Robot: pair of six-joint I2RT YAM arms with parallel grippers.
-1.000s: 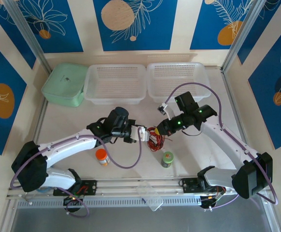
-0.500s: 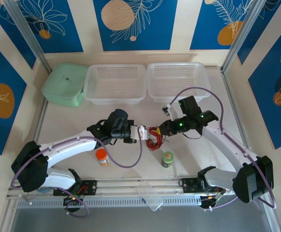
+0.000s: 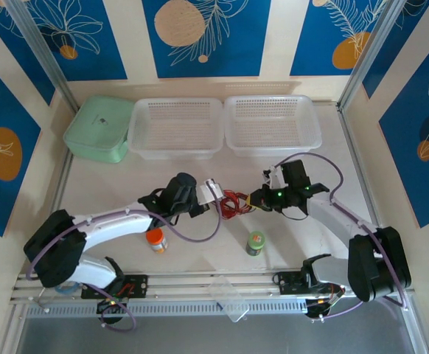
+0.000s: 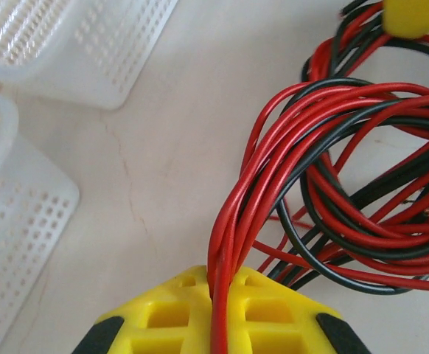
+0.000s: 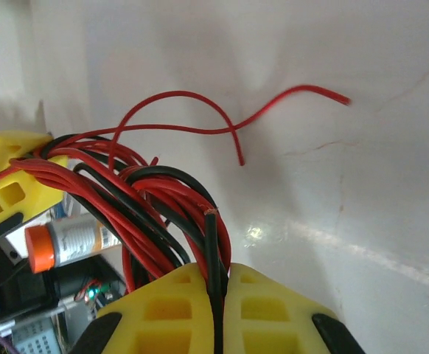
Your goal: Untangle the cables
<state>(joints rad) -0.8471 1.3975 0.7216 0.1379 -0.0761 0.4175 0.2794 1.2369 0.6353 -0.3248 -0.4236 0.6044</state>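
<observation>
Cables [image 3: 234,204] mid-table | pale veined tabletop [image 3: 104,181] | blue-and-cream leaf-print walls [image 3: 222,44]

Left wrist view: the thin red and black cables [image 4: 325,162] exit my frame at the right edge. Right wrist view: they partly cover a blurred orange-capped white bottle [image 5: 71,237]. Overhead, I cannot separate individual strands.

Top view: bright, even, diffuse light. Soft, faint shadows on the table [image 3: 200,258] around the cables [image 3: 233,203].
Left wrist: cables sharp. White basket [image 4: 23,214] left of them blown out and soft.
Right wrist: small glare spot just right of the cables. Orange-capped bottle [image 5: 63,242] left of them blurred.
</observation>
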